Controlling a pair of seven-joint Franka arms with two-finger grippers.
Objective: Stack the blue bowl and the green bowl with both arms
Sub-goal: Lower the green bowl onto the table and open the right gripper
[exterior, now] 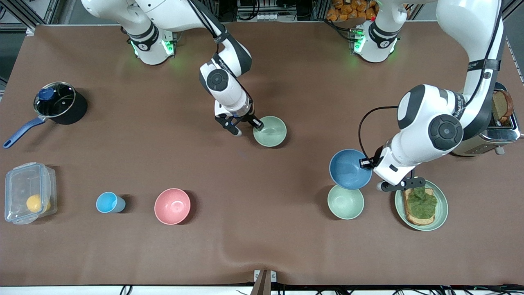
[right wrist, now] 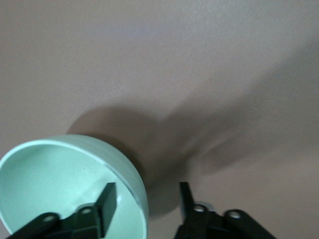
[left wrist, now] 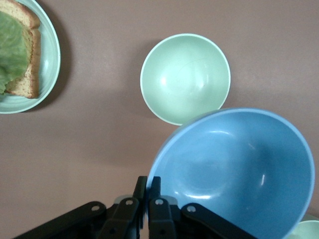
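Note:
The sage-green bowl (exterior: 269, 131) sits on the brown table near its middle. My right gripper (exterior: 247, 128) is down at the rim of this green bowl (right wrist: 60, 184). The right gripper (right wrist: 147, 188) is open, with one finger inside the bowl and the other outside it. The blue bowl (exterior: 350, 169) hangs tilted above the table toward the left arm's end. My left gripper (exterior: 367, 164) is shut on its rim. In the left wrist view the left gripper (left wrist: 148, 181) pinches the edge of the blue bowl (left wrist: 234, 169).
A paler mint bowl (exterior: 345, 201) lies just under the blue bowl, beside a green plate (exterior: 441, 211) with toast and lettuce. A toaster (exterior: 497, 127) stands at the left arm's end. A pink bowl (exterior: 172, 206), light-blue cup (exterior: 108, 202), plastic box (exterior: 28, 198) and lidded pot (exterior: 57, 102) lie toward the right arm's end.

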